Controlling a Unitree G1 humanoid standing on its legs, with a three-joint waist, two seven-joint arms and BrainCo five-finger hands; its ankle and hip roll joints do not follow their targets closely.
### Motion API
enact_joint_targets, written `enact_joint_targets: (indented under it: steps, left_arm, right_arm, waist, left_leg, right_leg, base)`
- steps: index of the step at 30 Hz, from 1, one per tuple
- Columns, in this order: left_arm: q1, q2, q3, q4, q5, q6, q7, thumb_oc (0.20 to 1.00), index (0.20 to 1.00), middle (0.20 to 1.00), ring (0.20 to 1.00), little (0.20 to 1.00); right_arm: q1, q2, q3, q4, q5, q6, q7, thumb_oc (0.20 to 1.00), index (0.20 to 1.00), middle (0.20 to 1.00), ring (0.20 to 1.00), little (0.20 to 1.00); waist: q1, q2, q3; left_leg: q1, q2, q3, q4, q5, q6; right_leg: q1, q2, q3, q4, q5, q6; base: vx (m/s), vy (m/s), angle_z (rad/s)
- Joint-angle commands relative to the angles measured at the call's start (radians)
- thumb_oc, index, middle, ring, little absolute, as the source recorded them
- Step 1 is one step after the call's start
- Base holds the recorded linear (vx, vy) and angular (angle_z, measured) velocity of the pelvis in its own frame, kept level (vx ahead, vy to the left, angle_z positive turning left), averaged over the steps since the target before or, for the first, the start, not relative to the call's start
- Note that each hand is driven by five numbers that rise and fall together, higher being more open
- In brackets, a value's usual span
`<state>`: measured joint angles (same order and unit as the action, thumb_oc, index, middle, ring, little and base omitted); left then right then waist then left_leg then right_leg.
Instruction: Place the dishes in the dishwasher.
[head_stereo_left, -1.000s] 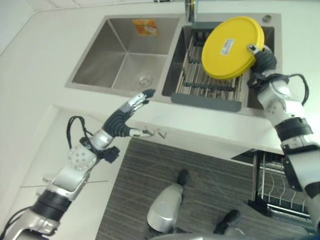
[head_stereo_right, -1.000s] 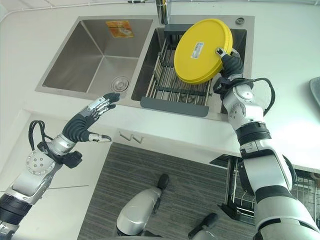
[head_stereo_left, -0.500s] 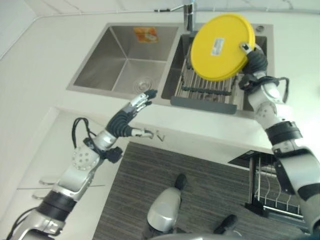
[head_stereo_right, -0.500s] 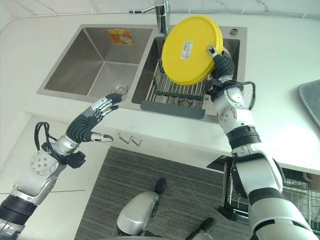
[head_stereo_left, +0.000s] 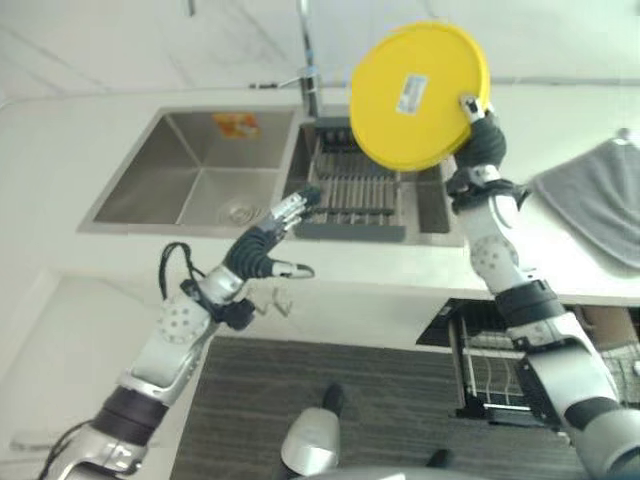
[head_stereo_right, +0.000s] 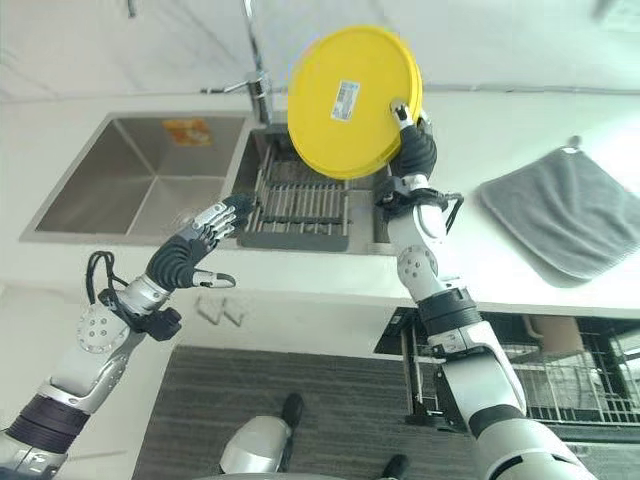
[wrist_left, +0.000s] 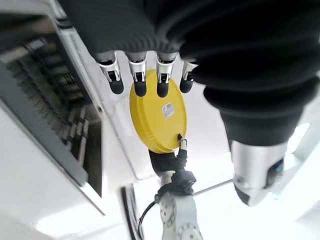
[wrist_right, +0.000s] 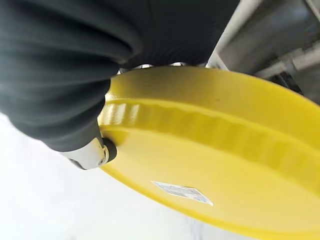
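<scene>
A round yellow plate (head_stereo_left: 418, 95) with a white sticker on its underside is held up above the sink, and my right hand (head_stereo_left: 480, 142) is shut on its lower right edge. The plate (wrist_right: 220, 165) fills much of the right wrist view, with the thumb (wrist_right: 92, 152) pressed on its rim. My left hand (head_stereo_left: 268, 240) hovers open over the counter's front edge, left of the plate, holding nothing. Its straight fingers (wrist_left: 137, 82) point toward the plate (wrist_left: 157, 112) in the left wrist view. A pulled-out dishwasher rack (head_stereo_right: 560, 385) shows below the counter at the right.
A double steel sink (head_stereo_left: 190, 185) lies in the white counter, with a dark wire drying rack (head_stereo_left: 350, 195) over its right basin and a tap (head_stereo_left: 308, 70) behind. A grey cloth (head_stereo_right: 570, 215) lies on the counter to the right. Dark striped flooring (head_stereo_left: 380, 400) lies below.
The camera has tilted up, so the whole scene has shifted down. My right hand has raised the yellow plate higher above the rack. The left hand keeps its open pose.
</scene>
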<state>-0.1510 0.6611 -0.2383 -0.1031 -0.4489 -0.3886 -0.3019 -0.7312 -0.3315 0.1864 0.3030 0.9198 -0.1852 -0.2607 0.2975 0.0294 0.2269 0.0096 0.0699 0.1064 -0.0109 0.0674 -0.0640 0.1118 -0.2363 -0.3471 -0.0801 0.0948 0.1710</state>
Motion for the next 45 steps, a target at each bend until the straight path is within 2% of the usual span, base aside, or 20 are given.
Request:
enact_joint_targets:
  steps: [1,4,8,10,12,14,15,18,25,29,31,32,33,34,35,38,39,41,44,45]
  left_arm:
    - [-0.017,-0.024,-0.047,0.005,0.046,-0.026,0.023,1.000,1.000,1.000,1.000,1.000]
    - [-0.020,-0.042,-0.050,0.011,0.055,-0.024,0.053,1.000,1.000,1.000,1.000,1.000]
    - [0.003,-0.074,-0.042,0.012,0.109,-0.028,0.138,1.000,1.000,1.000,1.000,1.000]
    - [0.009,-0.080,-0.041,0.014,0.122,-0.030,0.154,1.000,1.000,1.000,1.000,1.000]
    - [0.006,-0.091,-0.040,0.019,0.149,-0.022,0.181,1.000,1.000,1.000,1.000,1.000]
    - [0.005,-0.092,-0.040,0.020,0.150,-0.022,0.182,1.000,1.000,1.000,1.000,1.000]
    - [0.000,-0.094,-0.040,0.032,0.149,-0.023,0.186,1.000,1.000,1.000,1.000,1.000]
    - [0.005,-0.108,-0.029,0.025,0.165,0.004,0.199,1.000,1.000,1.000,1.000,1.000]
    - [0.062,-0.132,0.006,-0.004,0.200,0.021,0.221,1.000,1.000,1.000,1.000,1.000]
    - [0.096,-0.127,0.032,-0.015,0.177,0.030,0.212,1.000,1.000,1.000,1.000,1.000]
    - [0.115,-0.126,0.048,-0.021,0.175,0.030,0.208,1.000,1.000,1.000,1.000,1.000]
    - [0.143,-0.121,0.073,-0.038,0.169,0.033,0.196,1.000,1.000,1.000,1.000,1.000]
    - [0.148,-0.120,0.077,-0.041,0.169,0.033,0.194,1.000,1.000,1.000,1.000,1.000]
    - [0.167,-0.112,0.093,-0.050,0.162,0.033,0.185,1.000,1.000,1.000,1.000,1.000]
    - [0.171,-0.112,0.096,-0.053,0.161,0.034,0.184,1.000,1.000,1.000,1.000,1.000]
    - [0.198,-0.097,0.114,-0.066,0.146,0.029,0.162,1.000,1.000,1.000,1.000,1.000]
    - [0.212,-0.087,0.121,-0.078,0.137,0.026,0.139,1.000,1.000,1.000,1.000,1.000]
    - [0.224,-0.076,0.121,-0.088,0.124,0.016,0.107,1.000,1.000,1.000,1.000,1.000]
    - [0.244,-0.059,0.125,-0.113,0.132,0.013,0.111,1.000,1.000,1.000,1.000,1.000]
    - [0.251,-0.046,0.133,-0.122,0.133,0.015,0.118,1.000,1.000,1.000,1.000,1.000]
  right_arm:
    - [-0.017,0.012,-0.018,-0.155,-0.010,-0.142,-0.023,0.200,0.200,0.200,0.200,0.200]
    - [0.026,0.033,-0.019,-0.205,0.009,-0.156,-0.018,0.200,0.200,0.200,0.200,0.200]
    - [0.192,0.060,-0.030,-0.334,0.111,-0.145,0.096,0.200,0.200,0.200,0.200,0.200]
    - [0.236,0.056,-0.036,-0.373,0.121,-0.135,0.116,0.200,0.200,0.200,0.200,0.200]
    - [0.325,0.033,-0.072,-0.442,0.131,-0.103,0.184,0.200,0.200,0.200,0.200,0.200]
    - [0.332,0.029,-0.076,-0.447,0.135,-0.102,0.189,0.200,0.200,0.200,0.200,0.200]
    - [0.370,0.016,-0.104,-0.464,0.167,-0.114,0.222,0.200,0.200,0.200,0.200,0.200]
    - [0.468,0.005,-0.155,-0.522,0.201,-0.089,0.268,0.200,0.200,0.200,0.200,0.200]
    - [0.598,-0.001,-0.222,-0.566,0.145,-0.050,0.352,0.200,0.200,0.200,0.200,0.200]
    - [0.643,-0.024,-0.268,-0.558,0.060,-0.063,0.389,0.200,0.200,0.200,0.200,0.200]
    - [0.664,-0.038,-0.288,-0.545,0.025,-0.032,0.412,0.200,0.200,0.200,0.200,0.200]
    - [0.697,-0.061,-0.308,-0.511,-0.076,-0.016,0.451,0.200,0.200,0.200,0.200,0.200]
    - [0.702,-0.067,-0.311,-0.505,-0.106,-0.014,0.463,0.200,0.200,0.200,0.200,0.200]
    - [0.725,-0.104,-0.320,-0.480,-0.198,-0.033,0.490,0.200,0.200,0.200,0.200,0.200]
    - [0.728,-0.110,-0.321,-0.477,-0.224,-0.036,0.497,0.200,0.200,0.200,0.200,0.200]
    - [0.749,-0.193,-0.317,-0.436,-0.447,-0.112,0.485,0.200,0.200,0.200,0.200,0.200]
    - [0.752,-0.249,-0.308,-0.413,-0.542,-0.153,0.450,0.200,0.200,0.200,0.200,0.200]
    - [0.749,-0.298,-0.299,-0.385,-0.607,-0.181,0.414,0.200,0.200,0.200,0.200,0.200]
    - [0.742,-0.350,-0.281,-0.352,-0.693,-0.223,0.374,0.200,0.200,0.200,0.200,0.200]
    - [0.737,-0.386,-0.269,-0.348,-0.793,-0.255,0.345,0.200,0.200,0.200,0.200,0.200]
  waist:
    - [-0.025,-0.007,-0.093]
    - [-0.059,-0.010,-0.099]
    - [-0.140,-0.018,-0.106]
    - [-0.161,-0.020,-0.110]
    - [-0.208,-0.023,-0.115]
    - [-0.210,-0.023,-0.116]
    - [-0.232,-0.024,-0.120]
    - [-0.270,-0.023,-0.129]
    - [-0.314,-0.014,-0.122]
    - [-0.322,-0.014,-0.117]
    - [-0.323,-0.013,-0.113]
    - [-0.317,-0.013,-0.107]
    - [-0.316,-0.013,-0.106]
    - [-0.313,-0.014,-0.099]
    - [-0.313,-0.014,-0.098]
    - [-0.302,-0.017,-0.090]
    - [-0.293,-0.018,-0.088]
    - [-0.284,-0.019,-0.088]
    - [-0.272,-0.021,-0.087]
    - [-0.262,-0.021,-0.086]
  left_leg:
    - [0.031,0.016,0.061,0.012,-0.071,0.006]
    - [0.048,0.030,0.086,0.023,-0.079,0.002]
    - [0.072,0.062,0.139,0.067,-0.095,-0.009]
    - [0.074,0.072,0.160,0.079,-0.096,-0.014]
    - [0.082,0.096,0.212,0.102,-0.097,-0.024]
    - [0.083,0.099,0.217,0.104,-0.097,-0.025]
    - [0.089,0.113,0.247,0.110,-0.096,-0.031]
    - [0.096,0.141,0.295,0.122,-0.092,-0.037]
    - [0.093,0.173,0.347,0.155,-0.095,-0.034]
    - [0.081,0.181,0.357,0.176,-0.102,-0.030]
    - [0.076,0.181,0.359,0.184,-0.106,-0.028]
    - [0.064,0.182,0.353,0.197,-0.111,-0.025]
    - [0.062,0.181,0.352,0.198,-0.112,-0.024]
    - [0.054,0.179,0.345,0.205,-0.114,-0.023]
    - [0.052,0.178,0.343,0.205,-0.114,-0.023]
    - [0.043,0.169,0.327,0.206,-0.114,-0.020]
    - [0.043,0.161,0.316,0.199,-0.111,-0.021]
    - [0.047,0.152,0.306,0.190,-0.108,-0.021]
    - [0.050,0.143,0.293,0.180,-0.105,-0.024]
    - [0.049,0.138,0.280,0.177,-0.105,-0.024]
  right_leg:
    - [0.009,0.004,0.010,0.094,-0.104,-0.017]
    - [0.011,0.013,0.033,0.088,-0.105,-0.026]
    - [0.013,0.036,0.094,0.078,-0.106,-0.042]
    - [0.010,0.043,0.106,0.078,-0.107,-0.045]
    - [0.010,0.048,0.118,0.079,-0.105,-0.048]
    - [0.009,0.048,0.120,0.080,-0.105,-0.049]
    - [0.008,0.047,0.117,0.085,-0.105,-0.049]
    - [-0.004,0.046,0.105,0.119,-0.117,-0.051]
    - [-0.031,0.050,0.069,0.221,-0.171,-0.067]
    - [-0.045,0.045,0.047,0.266,-0.194,-0.073]
    - [-0.051,0.042,0.036,0.284,-0.203,-0.073]
    - [-0.059,0.037,0.020,0.311,-0.216,-0.075]
    - [-0.060,0.036,0.018,0.315,-0.218,-0.075]
    - [-0.066,0.034,0.014,0.329,-0.223,-0.075]
    - [-0.067,0.034,0.013,0.330,-0.224,-0.075]
    - [-0.066,0.028,0.006,0.333,-0.224,-0.071]
    - [-0.062,0.025,0.002,0.325,-0.219,-0.067]
    - [-0.057,0.022,-0.001,0.315,-0.212,-0.061]
    - [-0.051,0.018,-0.004,0.304,-0.205,-0.054]
    - [-0.047,0.016,-0.005,0.301,-0.204,-0.049]
  base:
    - [-0.15,-0.126,-0.37]
    - [-0.11,-0.113,-0.46]
    - [-0.04,-0.112,-0.62]
    - [0.00,-0.091,-0.54]
    - [0.03,-0.119,-0.70]
    - [0.03,-0.071,-0.53]
    - [0.06,-0.093,-0.55]
    - [0.08,-0.101,-0.49]
    - [0.06,-0.007,-0.37]
    - [0.05,0.021,-0.29]
    - [0.05,0.048,-0.05]
    - [0.04,0.047,-0.02]
    - [0.05,0.057,-0.03]
    - [0.00,0.000,0.00]
    - [0.03,0.033,-0.03]
    - [0.02,0.015,0.03]
    - [0.04,0.027,0.03]
    - [0.05,0.033,0.07]
    - [0.05,0.036,0.05]
    - [0.06,0.041,0.04]
